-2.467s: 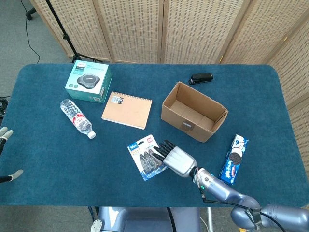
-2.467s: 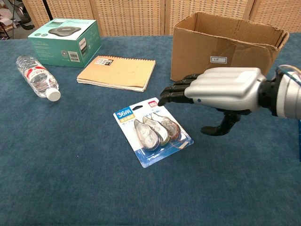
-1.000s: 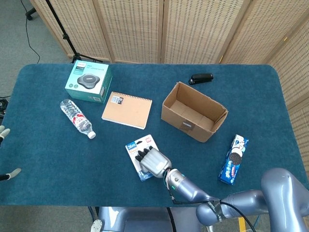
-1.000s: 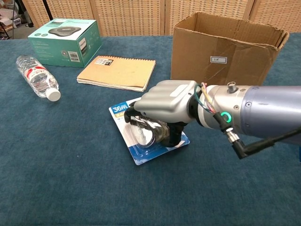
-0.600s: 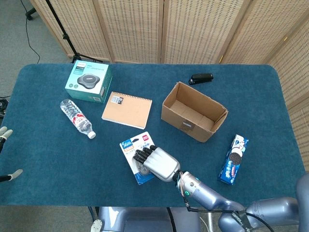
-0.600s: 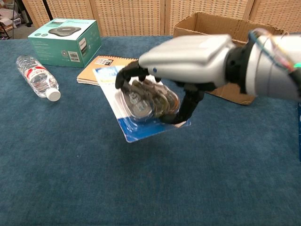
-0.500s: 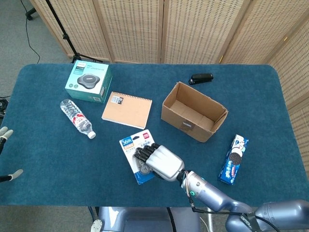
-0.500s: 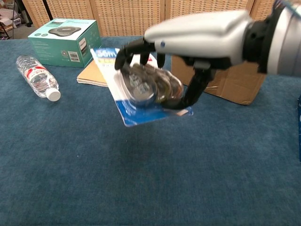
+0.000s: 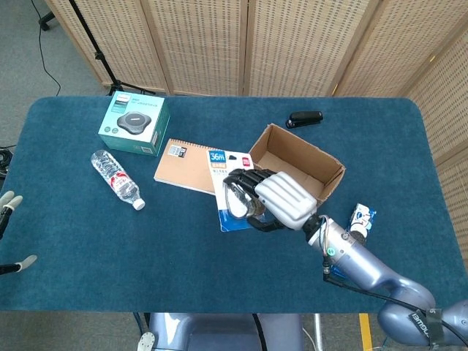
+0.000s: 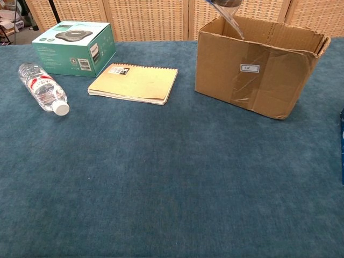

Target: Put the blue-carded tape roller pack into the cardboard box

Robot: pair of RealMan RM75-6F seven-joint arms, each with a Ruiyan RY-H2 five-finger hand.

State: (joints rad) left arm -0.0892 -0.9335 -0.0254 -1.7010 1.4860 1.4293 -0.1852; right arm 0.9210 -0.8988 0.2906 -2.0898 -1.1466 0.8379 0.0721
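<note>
My right hand (image 9: 276,197) grips the blue-carded tape roller pack (image 9: 228,183) and holds it in the air, just left of the cardboard box (image 9: 310,153). The pack is tilted, with its "36m" label uppermost and my dark fingers wrapped over its clear blister. The open box looks bare inside. In the chest view only the pack's lower corner (image 10: 230,16) shows at the top edge, above the box's near rim (image 10: 258,45). Three pale fingertips of my left hand (image 9: 9,202) show at the far left edge, spread apart with nothing between them.
A tan notebook (image 9: 184,164) lies left of the pack, a teal product box (image 9: 134,124) and a water bottle (image 9: 115,177) further left. A black stapler (image 9: 304,118) lies behind the box. A cookie pack (image 9: 360,219) lies right of my forearm.
My right hand closed on the pack on the table, lifted it and carried it up and back toward the box. It has risen almost out of the chest view.
</note>
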